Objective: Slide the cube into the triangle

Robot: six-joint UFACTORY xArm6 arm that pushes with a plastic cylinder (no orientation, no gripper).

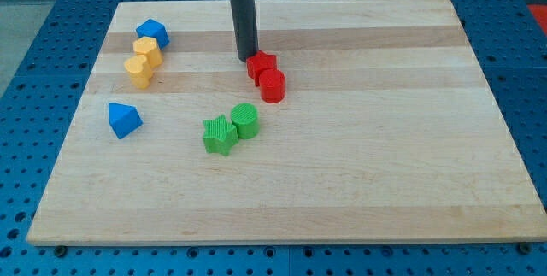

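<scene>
Green star block sits nearest; my tip, a fingerless rod, touches the red star.

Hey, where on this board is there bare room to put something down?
Bare: everything right of the red blocks and the strip below the green blocks. Crowded: the upper left, around the yellow blocks and blue blocks, and by my tip.

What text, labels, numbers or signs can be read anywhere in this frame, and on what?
None: no readable text appears in the camera view.
The wooden board, the blue pegboard and the dark rod are unmarked.
The blue, yellow, red and green blocks bear no letters or numbers.
My tip touches the red star-like block.
</scene>
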